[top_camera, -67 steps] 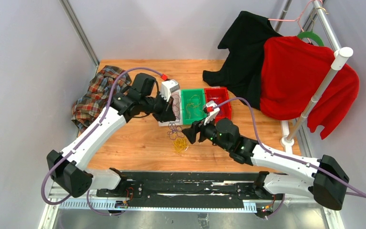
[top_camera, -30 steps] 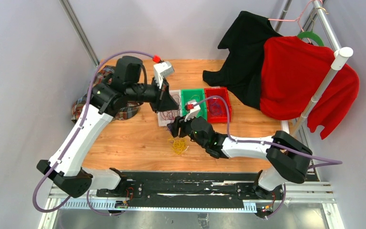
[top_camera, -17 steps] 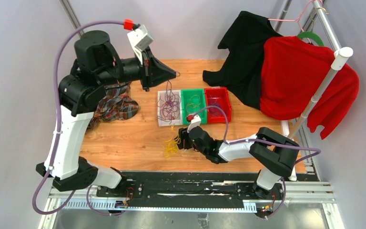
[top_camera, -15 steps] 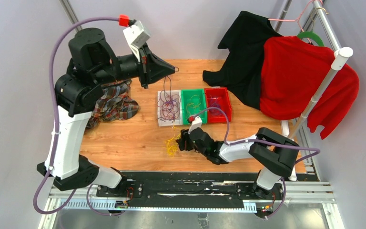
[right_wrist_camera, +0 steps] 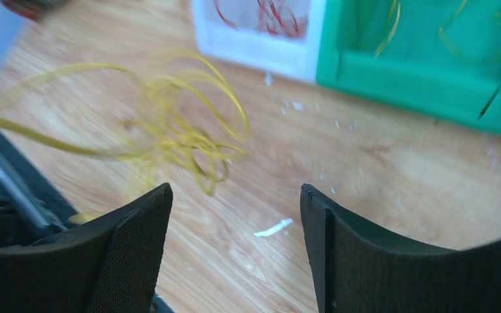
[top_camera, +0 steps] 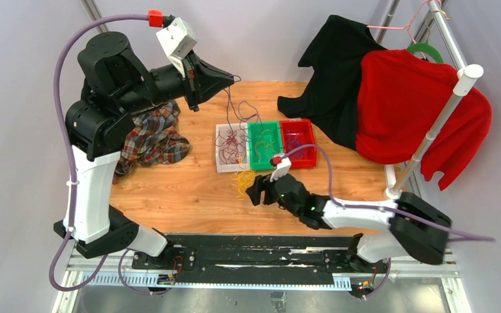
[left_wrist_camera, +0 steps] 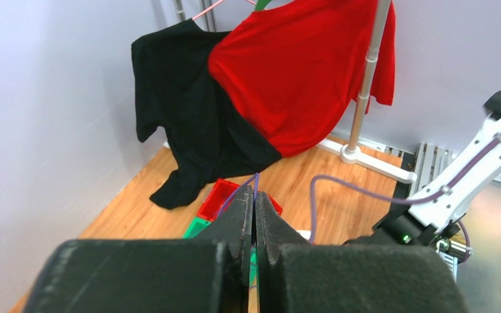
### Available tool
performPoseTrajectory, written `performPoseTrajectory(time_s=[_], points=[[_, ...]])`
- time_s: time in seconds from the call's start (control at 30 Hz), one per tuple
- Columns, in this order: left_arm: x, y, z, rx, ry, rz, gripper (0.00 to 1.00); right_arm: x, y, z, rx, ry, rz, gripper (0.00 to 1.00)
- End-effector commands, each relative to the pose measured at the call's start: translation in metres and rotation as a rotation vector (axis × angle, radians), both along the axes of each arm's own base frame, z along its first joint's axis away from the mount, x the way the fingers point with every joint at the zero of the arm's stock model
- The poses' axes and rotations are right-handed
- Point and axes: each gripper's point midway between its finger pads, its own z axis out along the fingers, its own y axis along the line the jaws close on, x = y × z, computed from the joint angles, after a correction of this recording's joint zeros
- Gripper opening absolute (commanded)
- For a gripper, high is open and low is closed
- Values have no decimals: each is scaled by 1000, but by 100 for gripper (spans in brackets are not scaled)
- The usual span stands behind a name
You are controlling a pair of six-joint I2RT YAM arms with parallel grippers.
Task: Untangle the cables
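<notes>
Well, we see the left claw up high, pinched tight on a purple cable — it hangs down to the white tray; the right claw is wide apart — near the yellow cables on the table.

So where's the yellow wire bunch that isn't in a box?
In the top view, the yellow bunch lies on the wooden table, just on the near side of the white tray, at the tips of the open right gripper.

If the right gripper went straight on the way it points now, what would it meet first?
Probably the wooden table: the right gripper, open, tilts down at bare wood. The yellow cables lie beside that line, the white tray further on. Depth is unclear.
</notes>
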Motion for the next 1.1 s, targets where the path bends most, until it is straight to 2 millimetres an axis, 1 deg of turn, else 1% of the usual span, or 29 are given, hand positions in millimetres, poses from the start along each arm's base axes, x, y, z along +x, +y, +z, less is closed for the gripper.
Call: performPoseTrajectory(time_s=[0.0,0.2,0.33,0.47,0.53,0.6,0.67,0.73,0.77,0.87,0.97,1.03,1.07], points=[[-3,3,3,6,-36,4,0,-3,-9,51,-32,-139,61,72],[-2,-1,-3,18,-29,-4,1,-17,-3,104,-45,-270,230,73],[-3,-4,-7,24,-18,-12,1,-20,8,145,36,-385,295,73],[-3,-5,-7,25,-17,-14,0,-13,25,170,75,-438,304,74],[-5,-5,-5,20,-19,-14,1,-8,34,175,90,-447,301,74],[-5,-5,-3,18,-23,-14,1,-2,42,170,83,-444,288,74],[-7,-4,0,11,-32,-15,0,5,47,161,73,-428,271,72],[-9,-3,3,5,-37,-15,1,9,52,147,66,-400,259,68],[-10,-3,5,0,-39,-16,0,11,52,142,67,-386,243,61],[-12,-2,11,-11,-50,-18,0,14,48,124,75,-347,201,36],[-12,0,20,-23,-78,-7,1,11,39,96,64,-280,170,13],[-12,1,25,-28,-100,2,0,10,29,73,47,-228,133,2],[-11,1,28,-32,-110,6,0,8,25,62,41,-205,120,1]])
